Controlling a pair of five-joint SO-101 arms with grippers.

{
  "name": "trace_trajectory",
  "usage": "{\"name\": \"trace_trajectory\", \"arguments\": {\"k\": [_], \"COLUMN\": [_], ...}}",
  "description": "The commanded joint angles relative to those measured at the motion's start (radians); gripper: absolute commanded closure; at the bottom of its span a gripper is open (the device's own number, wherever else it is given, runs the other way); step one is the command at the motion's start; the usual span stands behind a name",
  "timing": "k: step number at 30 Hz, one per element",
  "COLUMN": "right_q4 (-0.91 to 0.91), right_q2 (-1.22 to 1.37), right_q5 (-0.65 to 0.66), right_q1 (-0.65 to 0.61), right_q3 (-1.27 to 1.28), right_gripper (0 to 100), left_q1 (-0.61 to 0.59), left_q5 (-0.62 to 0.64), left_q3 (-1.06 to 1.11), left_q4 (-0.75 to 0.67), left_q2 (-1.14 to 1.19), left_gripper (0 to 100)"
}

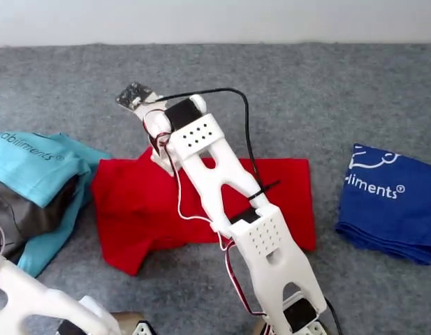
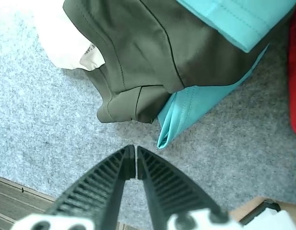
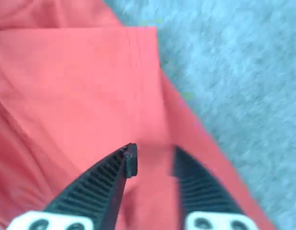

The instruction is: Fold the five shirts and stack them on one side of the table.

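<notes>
A red shirt (image 1: 145,209) lies spread on the grey felt in the middle. My right gripper (image 1: 161,157) hangs over its far edge, near the left corner. In the right wrist view that gripper (image 3: 152,160) is open, close above the red cloth (image 3: 80,86), with fabric showing between the fingers. A folded blue shirt (image 1: 390,202) lies at the right. A teal shirt (image 1: 33,160) and a dark olive shirt (image 1: 26,206) are piled at the left. My left gripper (image 2: 136,163) is shut and holds nothing, just short of the olive shirt (image 2: 152,48) and the teal shirt (image 2: 234,19).
A cream garment (image 2: 56,33) lies under the olive one. The left arm's white links (image 1: 33,300) sit at the near left corner. A black cable (image 1: 246,132) loops over the red shirt. The table's wooden edge (image 2: 13,201) runs close behind the left gripper.
</notes>
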Motion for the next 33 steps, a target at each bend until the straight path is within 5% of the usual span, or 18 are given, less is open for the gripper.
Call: {"name": "trace_trajectory", "arguments": {"k": [1, 10, 17, 33], "right_q4": [0.008, 0.071, 0.07, 0.07], "right_q2": [-0.004, -0.004, 0.002, -0.004], "right_q5": [-0.005, -0.006, -0.006, -0.008], "right_q1": [0.015, -0.03, -0.065, -0.174], "right_q3": [-0.11, -0.1, 0.058, 0.318], "right_gripper": [71.3, 74.3, 99.7, 98.8], "left_q1": [0.0, 0.0, 0.0, 0.0], "left_q5": [-0.008, -0.008, -0.008, -0.008], "left_q3": [-0.007, -0.007, -0.01, -0.007], "left_q4": [-0.012, -0.014, -0.026, -0.061], "left_q2": [-0.017, -0.015, -0.02, -0.015], "left_gripper": [98, 98, 98, 98]}}
